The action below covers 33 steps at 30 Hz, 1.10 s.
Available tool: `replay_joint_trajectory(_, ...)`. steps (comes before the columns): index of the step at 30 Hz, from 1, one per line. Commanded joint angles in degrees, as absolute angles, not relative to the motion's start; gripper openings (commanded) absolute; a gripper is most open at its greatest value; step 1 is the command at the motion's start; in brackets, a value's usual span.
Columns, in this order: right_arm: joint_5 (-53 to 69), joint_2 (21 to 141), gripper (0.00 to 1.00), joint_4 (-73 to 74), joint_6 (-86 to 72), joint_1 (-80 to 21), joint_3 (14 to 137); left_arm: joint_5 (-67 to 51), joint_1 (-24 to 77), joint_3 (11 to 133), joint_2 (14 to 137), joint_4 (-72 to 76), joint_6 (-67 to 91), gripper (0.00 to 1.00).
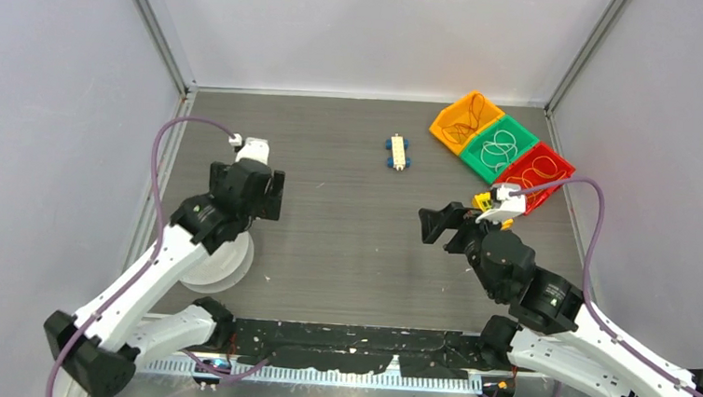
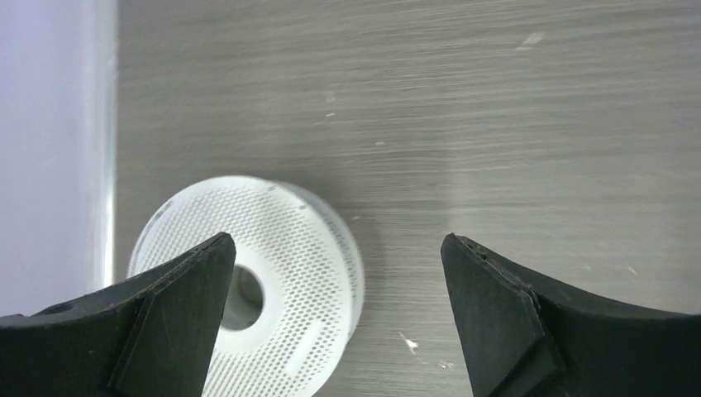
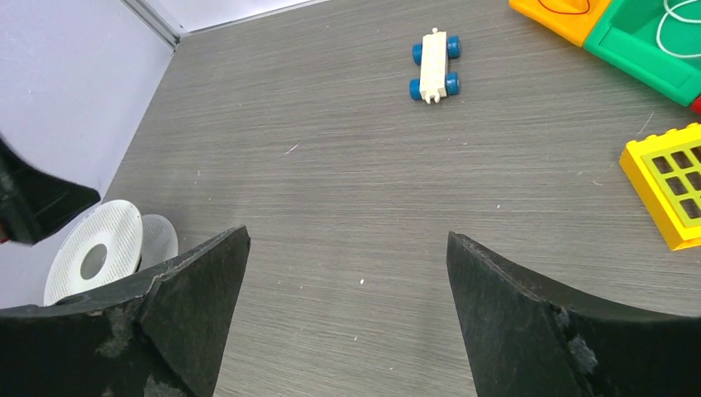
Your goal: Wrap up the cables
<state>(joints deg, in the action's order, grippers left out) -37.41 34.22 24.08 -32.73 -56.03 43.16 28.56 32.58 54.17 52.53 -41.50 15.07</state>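
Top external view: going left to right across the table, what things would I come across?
Spool → toy cart → orange bin → green bin, holding the white cables → red bin.

white perforated spool [image 2: 298, 248], blue-wheeled toy chassis [image 3: 435, 66], yellow grid brick [image 3: 671, 184] near coloured bins [image 3: 636, 66]

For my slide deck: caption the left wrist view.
Left gripper, open, hovers over a white perforated spool at the left edge of the grey wood-grain table.
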Motion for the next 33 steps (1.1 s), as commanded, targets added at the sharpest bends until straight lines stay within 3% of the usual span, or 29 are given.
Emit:
replay_joint_trajectory(1,-36.0,31.6,0.95,25.0,-30.5,-56.2,44.6,39.3,26.5,60.4,59.3,-53.6,27.6,0.97)
replay_joint_trajectory(5,-30.0,28.5,0.95,23.9,-29.2,-56.3,43.7,20.1,11.7,55.3,58.9,-48.9,34.3,0.87)
replay_joint_trajectory(7,-27.0,26.9,0.95,23.4,-28.0,-56.3,43.0,16.7,8.6,52.9,58.4,-47.0,36.6,0.84)
replay_joint_trajectory(19,-22.4,22.4,0.95,25.2,-27.3,-56.2,40.4,20.6,8.4,44.3,63.5,-41.6,39.3,0.99)
replay_joint_trajectory(29,-23.0,21.3,0.96,27.6,-28.2,-56.3,40.7,10.3,8.6,37.5,62.2,-31.1,38.7,1.0)
replay_joint_trajectory(33,-22.6,21.8,0.96,27.3,-28.7,-56.3,40.5,6.9,12.4,36.5,59.9,-28.2,38.5,0.92)
